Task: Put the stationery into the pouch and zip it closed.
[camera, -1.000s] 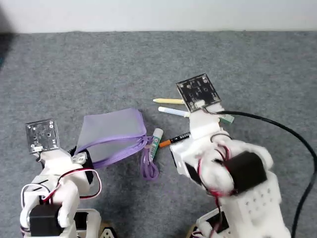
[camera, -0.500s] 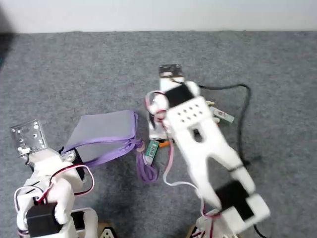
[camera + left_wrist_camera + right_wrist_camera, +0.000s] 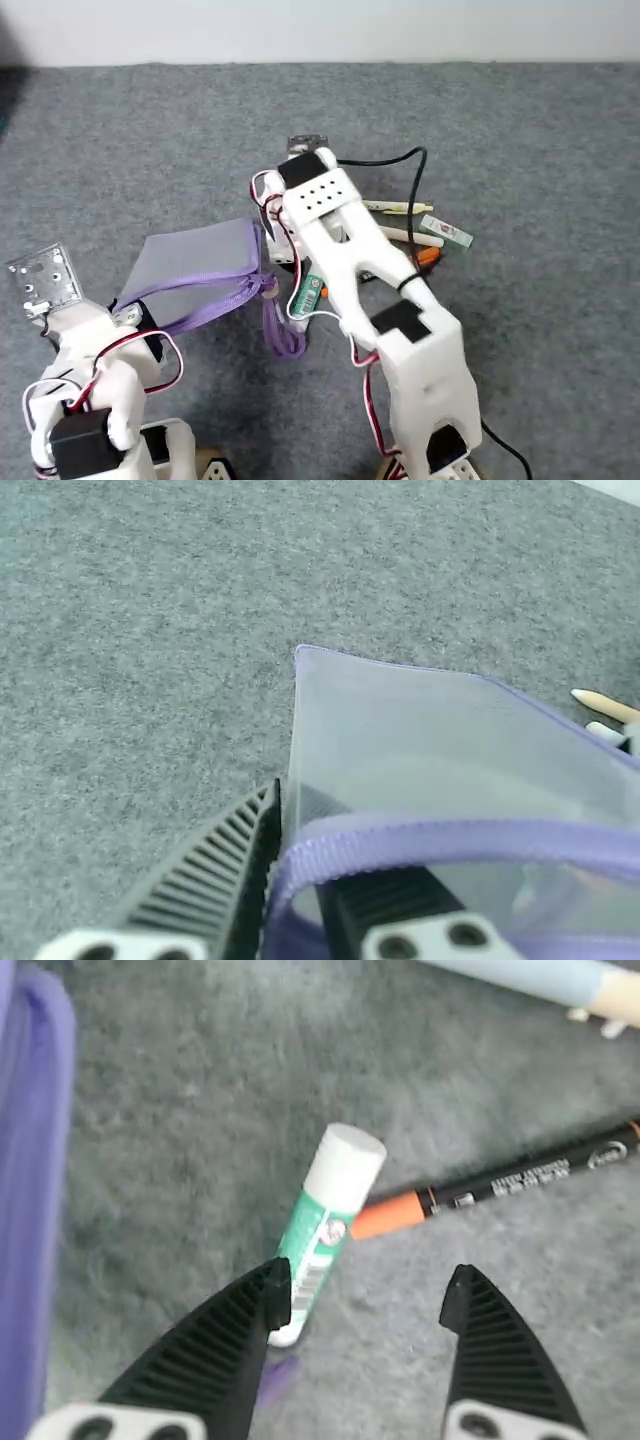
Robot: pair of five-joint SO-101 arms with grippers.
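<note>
A translucent purple pouch [image 3: 195, 265] lies left of centre, its strap [image 3: 280, 335] trailing toward the front. My left gripper [image 3: 135, 315] is shut on the pouch's zip-edge corner; the left wrist view has the purple zip band [image 3: 450, 840] running between the fingers [image 3: 200, 890]. My right arm [image 3: 330, 225] stretches over the middle of the table. Its gripper [image 3: 370, 1285] hangs open just above a green-and-white glue stick [image 3: 325, 1225] [image 3: 307, 292], beside a black marker with an orange end [image 3: 510, 1180]. The pouch edge [image 3: 30, 1210] is close beside that gripper.
To the right of the arm lie a yellow pen [image 3: 400, 208], a pale pen [image 3: 412, 238], the marker's orange end [image 3: 428, 256] and a small green-labelled item [image 3: 446, 231]. A black cable [image 3: 405, 170] loops over them. Grey carpet extends far and right.
The right arm has come down and moved left over the stationery, ending beside the pouch. The left arm has drawn the pouch a little to the left.
</note>
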